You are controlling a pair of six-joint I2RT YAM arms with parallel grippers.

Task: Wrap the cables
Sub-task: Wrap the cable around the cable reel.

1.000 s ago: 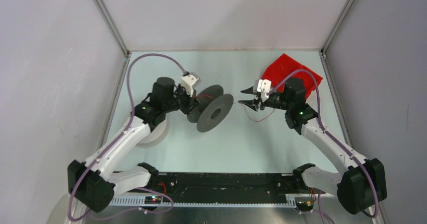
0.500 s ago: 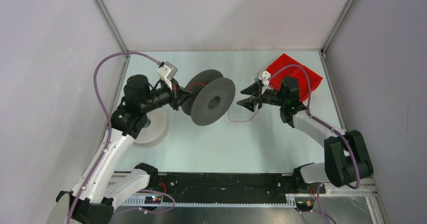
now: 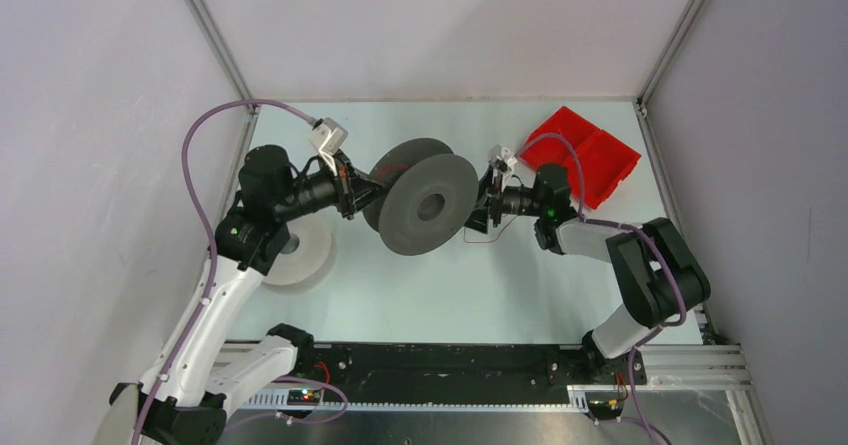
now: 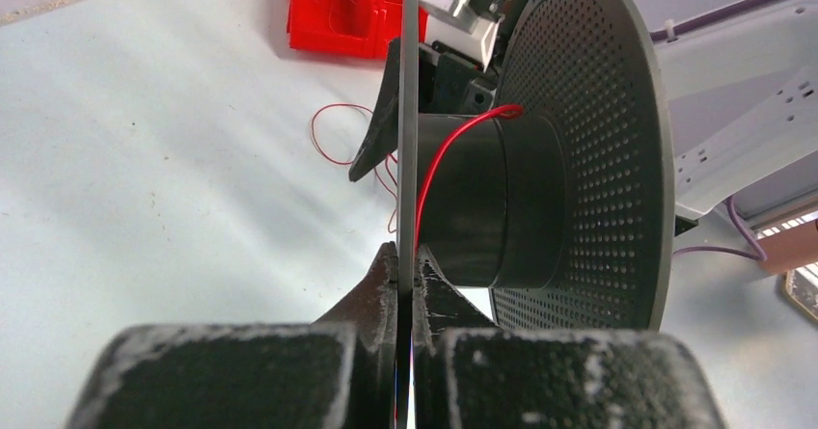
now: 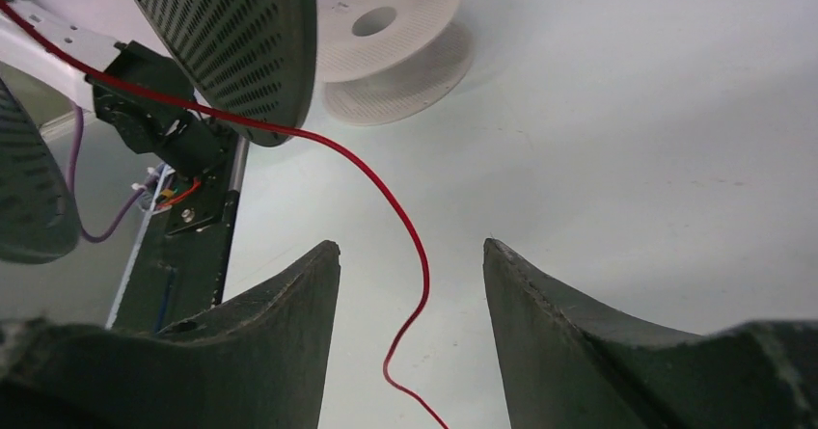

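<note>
Red filament runs from dark grey spool, mid-frame, down through gap of right gripper, fingers spread, not pinching. Left gripper clamped on spool flange. Right arm nearer loose strand.

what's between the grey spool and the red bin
The right end effector, open, in the top view; the right wrist view shows the red thread passing between its fingers.

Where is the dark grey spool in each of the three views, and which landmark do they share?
Top external: the dark grey spool is at the centre.
Left wrist: the spool fills the centre and right, seen edge-on.
Right wrist: the spool is at the upper left, flange only.
Shared landmark: the red filament, faint in the top view.
</note>
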